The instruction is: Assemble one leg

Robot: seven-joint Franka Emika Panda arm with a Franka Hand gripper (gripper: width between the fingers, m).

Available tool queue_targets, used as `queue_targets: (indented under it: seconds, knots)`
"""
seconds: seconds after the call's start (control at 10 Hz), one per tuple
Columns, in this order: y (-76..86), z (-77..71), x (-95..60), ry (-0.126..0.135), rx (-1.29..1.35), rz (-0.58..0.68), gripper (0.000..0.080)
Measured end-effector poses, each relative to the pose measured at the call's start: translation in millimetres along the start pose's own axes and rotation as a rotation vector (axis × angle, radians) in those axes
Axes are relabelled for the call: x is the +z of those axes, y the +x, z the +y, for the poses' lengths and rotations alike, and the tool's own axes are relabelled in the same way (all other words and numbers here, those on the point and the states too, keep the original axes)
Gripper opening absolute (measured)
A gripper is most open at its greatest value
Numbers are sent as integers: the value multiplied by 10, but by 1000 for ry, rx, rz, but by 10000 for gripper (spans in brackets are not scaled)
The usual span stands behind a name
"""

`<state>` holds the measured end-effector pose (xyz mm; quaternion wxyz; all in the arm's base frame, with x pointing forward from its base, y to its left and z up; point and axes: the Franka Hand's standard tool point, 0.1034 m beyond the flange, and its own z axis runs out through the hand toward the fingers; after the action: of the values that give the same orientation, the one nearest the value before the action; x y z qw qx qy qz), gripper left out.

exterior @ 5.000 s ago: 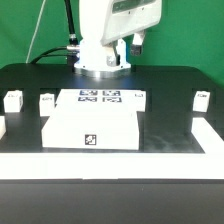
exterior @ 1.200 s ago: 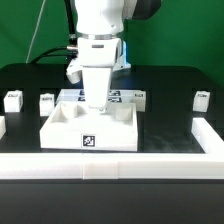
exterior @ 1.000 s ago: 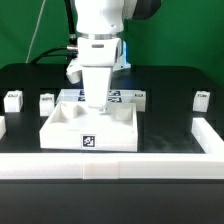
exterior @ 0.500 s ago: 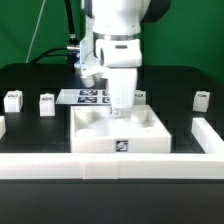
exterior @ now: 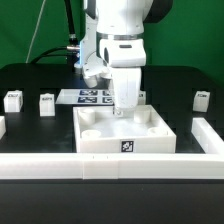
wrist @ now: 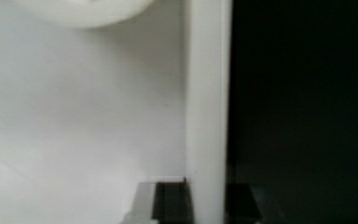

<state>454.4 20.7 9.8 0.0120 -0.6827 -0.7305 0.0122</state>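
The large white square tabletop (exterior: 127, 135) lies tray-side up with its corner sockets showing. My gripper (exterior: 125, 108) points straight down and is shut on the tabletop's far wall. In the wrist view my gripper (wrist: 208, 192) straddles that wall (wrist: 204, 90), one dark finger (wrist: 167, 205) on each side. Small white legs with marker tags stand apart on the black table: two at the exterior view's left (exterior: 12, 99) (exterior: 46, 101) and one at its right (exterior: 201, 98). None is held.
The marker board (exterior: 93, 96) lies behind the tabletop, partly hidden by my arm. A low white rail (exterior: 40, 168) runs along the table's front edge and up the exterior view's right side (exterior: 212, 135). Another white piece (exterior: 2, 126) shows at the left edge.
The gripper came down onto the tabletop's far wall. Over the last second it has slid the tabletop toward the exterior view's right. The legs have not moved.
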Motion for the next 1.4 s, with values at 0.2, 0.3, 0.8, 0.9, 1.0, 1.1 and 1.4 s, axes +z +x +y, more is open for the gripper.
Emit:
queue_targets:
  seconds: [0.2, 0.3, 0.8, 0.9, 1.0, 1.1, 1.4]
  knots:
    - [144, 151, -2, -12, 14, 1, 67]
    - [210, 223, -3, -10, 12, -1, 67]
    - [480, 412, 0, -37, 55, 5, 66]
    - [475, 411, 0, -37, 56, 5, 66]
    - [470, 411, 0, -37, 57, 5, 62]
    - [467, 410, 1, -36, 57, 5, 62]
    - [463, 410, 2, -36, 58, 4, 402]
